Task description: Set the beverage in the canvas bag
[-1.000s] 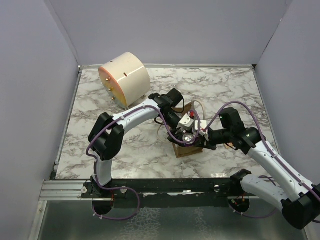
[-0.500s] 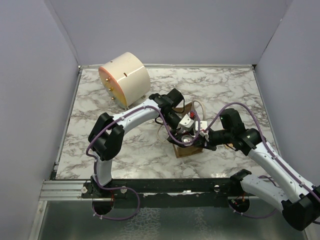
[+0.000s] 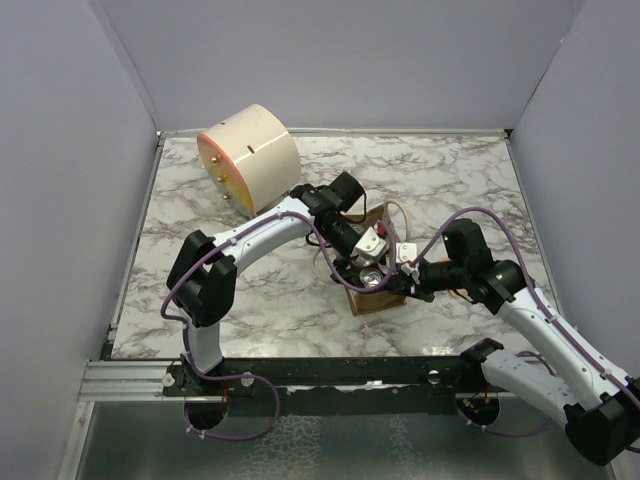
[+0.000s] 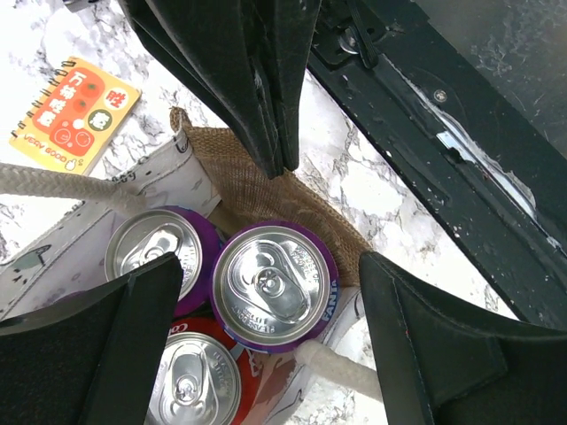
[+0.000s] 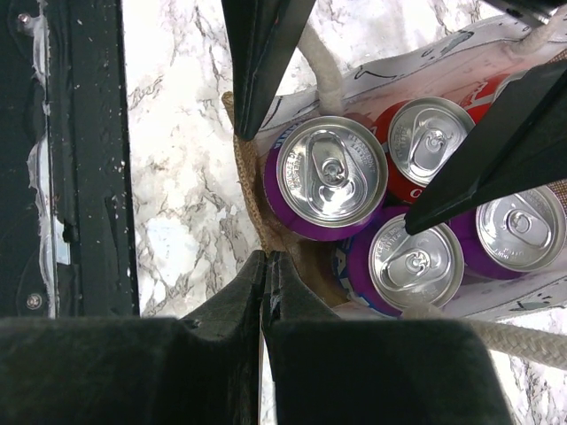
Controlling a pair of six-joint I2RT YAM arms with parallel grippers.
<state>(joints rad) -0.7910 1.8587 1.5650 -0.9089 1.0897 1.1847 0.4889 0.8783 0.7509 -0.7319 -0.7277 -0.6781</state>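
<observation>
The small tan canvas bag (image 3: pixel 378 297) stands at mid table with several cans in it. In the left wrist view a purple Fanta can (image 4: pixel 275 283) stands upright in the bag's corner beside another purple can (image 4: pixel 155 252) and a red cola can (image 4: pixel 190 381). My left gripper (image 4: pixel 270 266) is open, with a finger on either side of the Fanta can and clear of it. It hangs just over the bag (image 3: pixel 362 262). My right gripper (image 5: pixel 266 261) is shut on the bag's brown rim (image 5: pixel 252 208) at its near side (image 3: pixel 405 283).
A large cream cylinder (image 3: pixel 248 158) lies at the back left. An orange notepad (image 4: pixel 75 115) lies on the marble beside the bag. The whitish rope handles (image 4: pixel 53 181) drape over the bag's sides. The black front rail (image 3: pixel 330 372) runs just before the bag.
My left arm's elbow has swung left and its wrist has shifted slightly back over the bag. The right arm and the bag have hardly moved.
</observation>
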